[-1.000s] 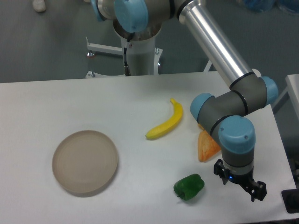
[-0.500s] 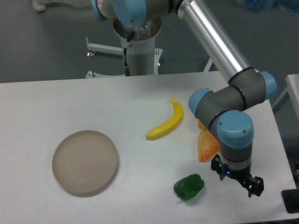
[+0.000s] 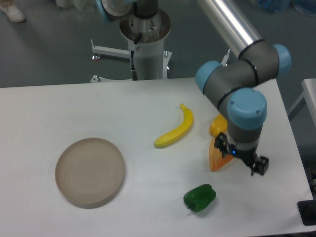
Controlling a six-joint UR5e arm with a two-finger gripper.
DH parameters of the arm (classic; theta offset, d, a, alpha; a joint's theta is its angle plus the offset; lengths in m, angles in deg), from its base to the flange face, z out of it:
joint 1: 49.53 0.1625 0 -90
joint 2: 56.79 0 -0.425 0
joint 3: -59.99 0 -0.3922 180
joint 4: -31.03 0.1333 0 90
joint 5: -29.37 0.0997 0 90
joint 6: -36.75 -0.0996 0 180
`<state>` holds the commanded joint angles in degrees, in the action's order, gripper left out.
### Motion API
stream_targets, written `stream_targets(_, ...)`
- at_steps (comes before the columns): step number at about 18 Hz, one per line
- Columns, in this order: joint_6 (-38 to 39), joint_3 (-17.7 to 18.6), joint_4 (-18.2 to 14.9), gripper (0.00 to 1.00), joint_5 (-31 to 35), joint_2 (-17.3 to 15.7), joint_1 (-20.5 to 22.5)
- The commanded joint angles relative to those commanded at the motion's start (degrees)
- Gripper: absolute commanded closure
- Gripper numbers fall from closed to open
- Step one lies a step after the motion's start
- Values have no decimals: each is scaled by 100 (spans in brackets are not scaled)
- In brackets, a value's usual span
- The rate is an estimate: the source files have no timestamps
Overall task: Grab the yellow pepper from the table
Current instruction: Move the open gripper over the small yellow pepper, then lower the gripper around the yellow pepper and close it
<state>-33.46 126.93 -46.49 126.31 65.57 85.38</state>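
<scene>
Gripper (image 3: 242, 160) nearer yellow pepper (image 3: 217, 126) — higher.

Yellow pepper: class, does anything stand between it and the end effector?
No. The yellow pepper lies beside the arm's wrist, touching or just behind the pale-orange wedge. The end effector hovers over that wedge's right edge, well above it, so the approach is clear. The arm hides part of the pepper.

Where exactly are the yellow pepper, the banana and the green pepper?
yellow pepper (image 3: 217, 126), fixed camera view, on its visible left part beside the arm
banana (image 3: 175, 131), fixed camera view, on the middle of its curve
green pepper (image 3: 200, 197), fixed camera view, on the centre of its body
</scene>
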Motion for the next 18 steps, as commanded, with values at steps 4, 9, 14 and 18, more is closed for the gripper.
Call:
stream_targets(4,-519,1047,105,0,44,-502,228)
stream_targets(9,-784,1549,132,0,79,-608,404)
stream_targets(14,-775,1717,263,0,79,-608,431)
stream_targets(18,-792,1831,597,0,70,-608,510)
